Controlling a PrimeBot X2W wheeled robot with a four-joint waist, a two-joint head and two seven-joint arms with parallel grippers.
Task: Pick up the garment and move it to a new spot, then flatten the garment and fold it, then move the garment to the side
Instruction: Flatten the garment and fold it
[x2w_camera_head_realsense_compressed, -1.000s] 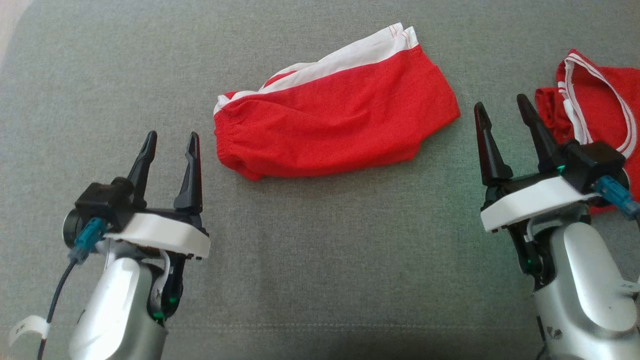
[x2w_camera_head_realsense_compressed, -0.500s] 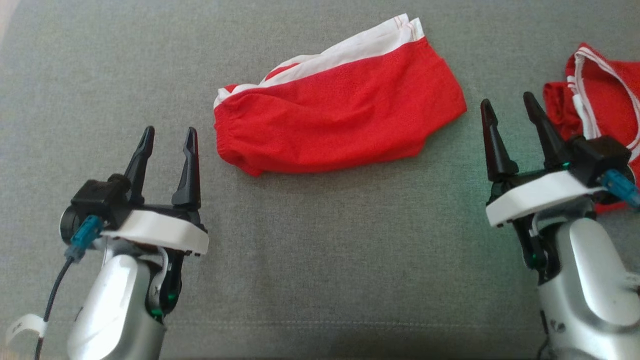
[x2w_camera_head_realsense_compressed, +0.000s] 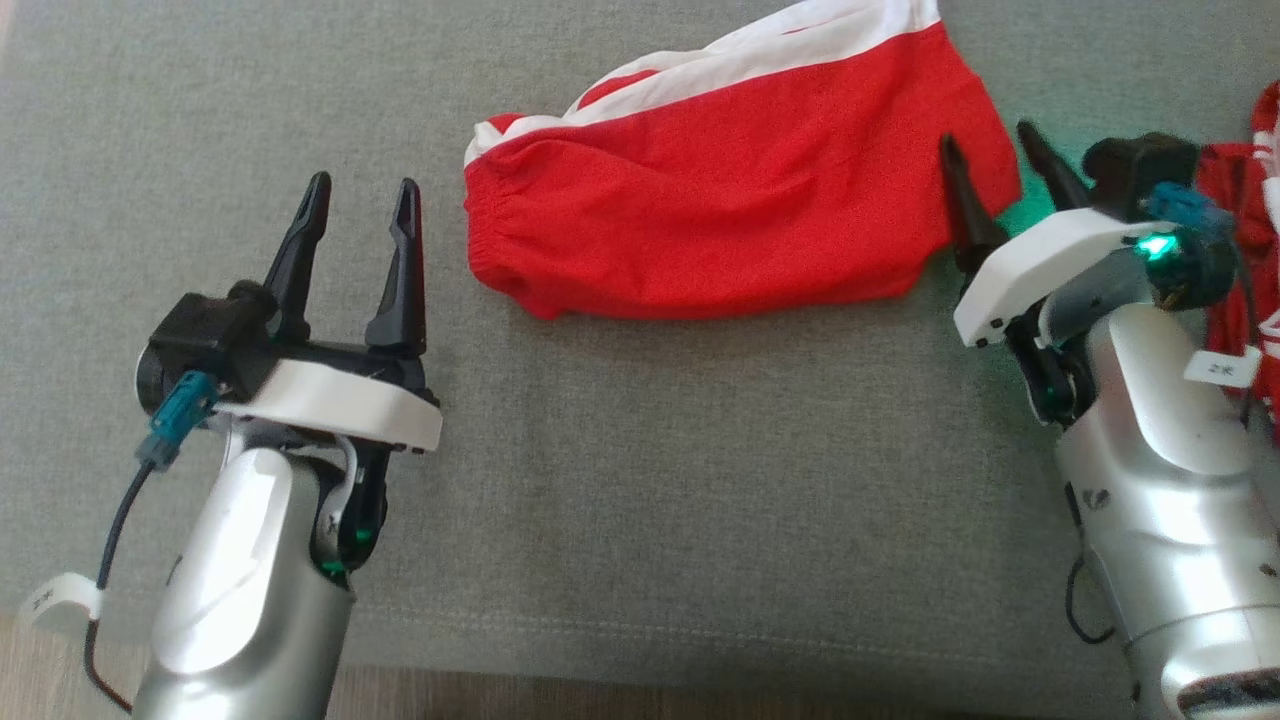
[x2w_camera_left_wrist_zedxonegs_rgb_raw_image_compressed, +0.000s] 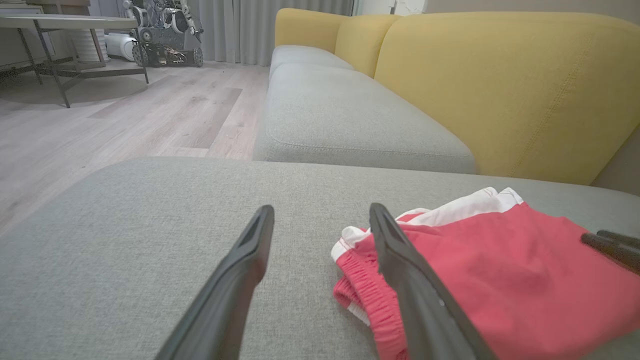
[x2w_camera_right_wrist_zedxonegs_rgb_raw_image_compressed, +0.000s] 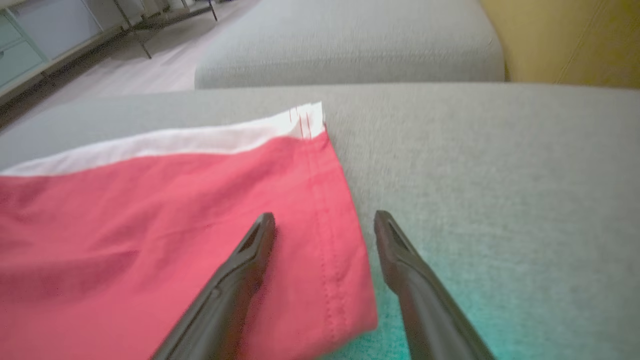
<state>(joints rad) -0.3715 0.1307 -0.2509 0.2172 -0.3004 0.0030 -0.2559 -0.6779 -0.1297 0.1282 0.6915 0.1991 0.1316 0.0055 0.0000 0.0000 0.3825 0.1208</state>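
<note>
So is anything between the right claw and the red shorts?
No, nothing visible. The open right gripper straddles the hemmed edge of the red shorts on the cushion: one finger over the cloth, one beside it.

Garments, red with white trim: two. Shorts (x2w_camera_head_realsense_compressed: 720, 210) at twelve o'clock, another piece (x2w_camera_head_realsense_compressed: 1245, 170) at three o'clock.
Grippers: two. Left gripper (x2w_camera_head_realsense_compressed: 362, 183), right gripper (x2w_camera_head_realsense_compressed: 985, 133).
Grey seat cushions: three. Near cushion, middle cushion, far cushion (x2w_camera_left_wrist_zedxonegs_rgb_raw_image_compressed: 340, 115).

You see the garment (x2w_camera_head_realsense_compressed: 740, 220) as soft, matt red cloth with a smooth white band and a puckered elastic hem. The seat cushion (x2w_camera_head_realsense_compressed: 640, 480) is coarse grey woven fabric. The left gripper (x2w_camera_head_realsense_compressed: 362, 185) has matt black plastic fingers (x2w_camera_head_realsense_compressed: 400, 280), and its forearm shell (x2w_camera_head_realsense_compressed: 240, 590) is glossy silver. The floor (x2w_camera_left_wrist_zedxonegs_rgb_raw_image_compressed: 150, 110) looks like pale, smooth wood.
</note>
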